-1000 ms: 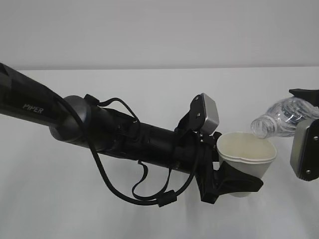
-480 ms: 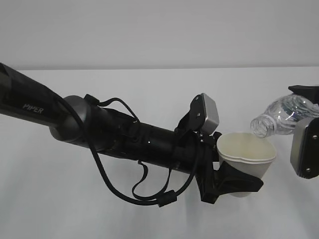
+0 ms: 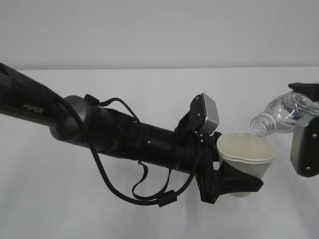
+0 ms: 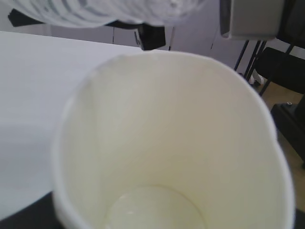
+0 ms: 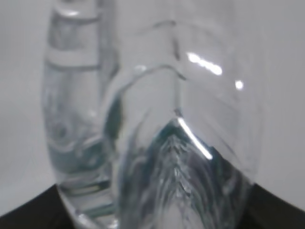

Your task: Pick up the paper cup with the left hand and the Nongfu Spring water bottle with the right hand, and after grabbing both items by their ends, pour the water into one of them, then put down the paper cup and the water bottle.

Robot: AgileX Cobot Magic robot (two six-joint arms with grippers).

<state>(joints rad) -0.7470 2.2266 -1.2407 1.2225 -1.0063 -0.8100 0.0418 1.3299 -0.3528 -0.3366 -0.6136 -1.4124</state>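
Both pickups look done. At lower centre-right, the left hand (image 3: 232,183) clamps the paper cup (image 3: 247,160); at the right edge, the right hand (image 3: 310,119) grips the Nongfu Spring water bottle (image 3: 281,116), tilted mouth-down over the rim. Pouring and set-down remain.

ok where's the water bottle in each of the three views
Exterior view: water bottle at the right edge, tilted, neck over the paper cup.
Left wrist view: blurred ribbed body along the top edge, above the cup.
Right wrist view: bottle fills the frame, close up.
Shared landmark: the cup, seen in the exterior and left wrist views only.
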